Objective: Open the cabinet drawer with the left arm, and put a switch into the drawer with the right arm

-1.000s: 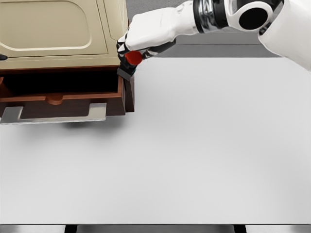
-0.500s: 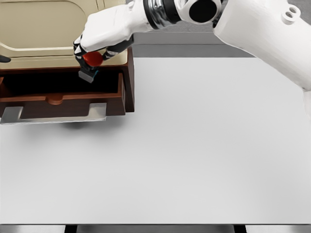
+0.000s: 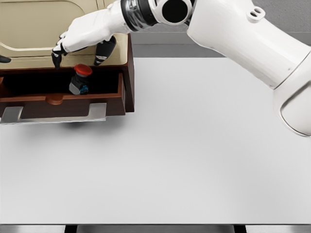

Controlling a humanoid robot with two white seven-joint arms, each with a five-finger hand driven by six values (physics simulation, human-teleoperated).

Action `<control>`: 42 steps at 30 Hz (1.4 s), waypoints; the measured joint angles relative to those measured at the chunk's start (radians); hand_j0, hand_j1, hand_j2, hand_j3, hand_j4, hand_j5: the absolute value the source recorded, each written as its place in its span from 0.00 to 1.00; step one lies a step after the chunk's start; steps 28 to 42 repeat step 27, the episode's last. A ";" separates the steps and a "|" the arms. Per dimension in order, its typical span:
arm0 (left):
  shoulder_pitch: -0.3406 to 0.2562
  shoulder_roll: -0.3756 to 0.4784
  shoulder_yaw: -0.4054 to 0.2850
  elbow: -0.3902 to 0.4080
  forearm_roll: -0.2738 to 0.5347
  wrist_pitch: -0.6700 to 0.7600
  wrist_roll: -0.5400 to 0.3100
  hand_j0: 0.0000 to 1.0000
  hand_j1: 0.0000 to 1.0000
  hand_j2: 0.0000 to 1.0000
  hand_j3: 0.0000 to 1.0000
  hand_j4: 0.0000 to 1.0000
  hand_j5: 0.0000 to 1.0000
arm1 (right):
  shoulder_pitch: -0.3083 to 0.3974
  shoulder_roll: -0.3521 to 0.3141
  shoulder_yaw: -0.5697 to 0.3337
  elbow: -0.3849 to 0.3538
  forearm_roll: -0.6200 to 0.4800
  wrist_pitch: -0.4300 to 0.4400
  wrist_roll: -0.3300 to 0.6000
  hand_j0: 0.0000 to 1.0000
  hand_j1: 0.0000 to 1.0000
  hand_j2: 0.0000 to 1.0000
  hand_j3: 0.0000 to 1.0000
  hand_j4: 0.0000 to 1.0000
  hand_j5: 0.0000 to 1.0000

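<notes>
**Switch released into the open drawer**

Leftward travel of the right arm has carried the right hand from the cabinet's corner to a spot above the middle of the drawer, and the switch it was gripping half a second ago is now out of its grasp. Its fingers are spread apart, holding nothing, with dark fingertips pointing down on either side of the switch but clear of it.

That switch sits in the upper left of the frame, inside the dark cavity of the drawer, just behind its front panel. It has a round red cap on a dark grey body with a small blue mark low down, and it leans slightly. Whether it has settled on the drawer floor or is dropping cannot be told.

Pulled well out of the cabinet, the drawer leaves room to drop things in from above, which is probably why the hand hovers over it. At the far left edge a dark tip shows, likely the left hand; its state cannot be told.

Placement looks essentially done.
</notes>
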 measured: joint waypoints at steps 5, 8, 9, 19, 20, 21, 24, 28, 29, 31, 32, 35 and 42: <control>0.000 0.000 0.000 0.000 0.001 0.000 0.000 1.00 1.00 1.00 1.00 1.00 1.00 | -0.003 -0.044 -0.006 -0.060 0.051 -0.006 -0.006 1.00 1.00 1.00 1.00 1.00 1.00; 0.008 -0.009 -0.002 -0.002 0.001 0.000 0.000 1.00 1.00 1.00 1.00 1.00 1.00 | 0.054 -0.242 -0.031 -0.277 0.089 -0.002 -0.008 1.00 1.00 1.00 1.00 1.00 1.00; 0.008 -0.014 -0.002 -0.006 0.001 0.000 0.000 1.00 1.00 1.00 1.00 1.00 1.00 | 0.080 -0.333 -0.037 -0.361 0.096 -0.001 -0.009 1.00 1.00 1.00 1.00 1.00 1.00; -0.012 -0.356 0.058 -0.034 0.002 -0.001 0.001 1.00 1.00 1.00 1.00 1.00 1.00 | 0.572 -0.945 -0.283 -0.682 0.138 0.000 -0.009 1.00 1.00 1.00 1.00 1.00 1.00; -0.014 -0.387 0.059 -0.034 0.001 -0.001 0.001 1.00 1.00 1.00 1.00 1.00 1.00 | 0.578 -0.956 -0.302 -0.684 0.143 0.000 -0.009 1.00 1.00 1.00 1.00 1.00 1.00; -0.013 -0.413 0.060 -0.035 0.000 0.000 0.001 1.00 1.00 1.00 1.00 1.00 1.00 | 0.583 -0.963 -0.315 -0.684 0.147 0.000 -0.010 1.00 1.00 1.00 1.00 1.00 1.00; -0.012 -0.486 0.057 -0.035 -0.023 -0.001 0.000 1.00 1.00 1.00 1.00 1.00 1.00 | 0.621 -0.974 -0.348 -0.681 0.164 0.001 -0.010 1.00 1.00 1.00 1.00 1.00 1.00; -0.014 -0.516 0.051 -0.035 -0.035 -0.001 0.000 1.00 1.00 1.00 1.00 1.00 1.00 | 0.621 -0.978 -0.371 -0.678 0.173 0.001 -0.010 1.00 1.00 1.00 1.00 1.00 1.00; -0.014 -0.516 0.051 -0.035 -0.035 -0.001 0.000 1.00 1.00 1.00 1.00 1.00 1.00 | 0.621 -0.978 -0.371 -0.678 0.173 0.001 -0.010 1.00 1.00 1.00 1.00 1.00 1.00; -0.014 -0.516 0.051 -0.035 -0.035 -0.001 0.000 1.00 1.00 1.00 1.00 1.00 1.00 | 0.621 -0.978 -0.371 -0.678 0.173 0.001 -0.010 1.00 1.00 1.00 1.00 1.00 1.00; -0.014 -0.516 0.051 -0.035 -0.035 -0.001 0.000 1.00 1.00 1.00 1.00 1.00 1.00 | 0.621 -0.978 -0.371 -0.678 0.173 0.001 -0.010 1.00 1.00 1.00 1.00 1.00 1.00; -0.014 -0.516 0.051 -0.035 -0.035 -0.001 0.000 1.00 1.00 1.00 1.00 1.00 1.00 | 0.621 -0.978 -0.371 -0.678 0.173 0.001 -0.010 1.00 1.00 1.00 1.00 1.00 1.00; -0.014 -0.516 0.051 -0.035 -0.035 -0.001 0.000 1.00 1.00 1.00 1.00 1.00 1.00 | 0.621 -0.978 -0.371 -0.678 0.173 0.001 -0.010 1.00 1.00 1.00 1.00 1.00 1.00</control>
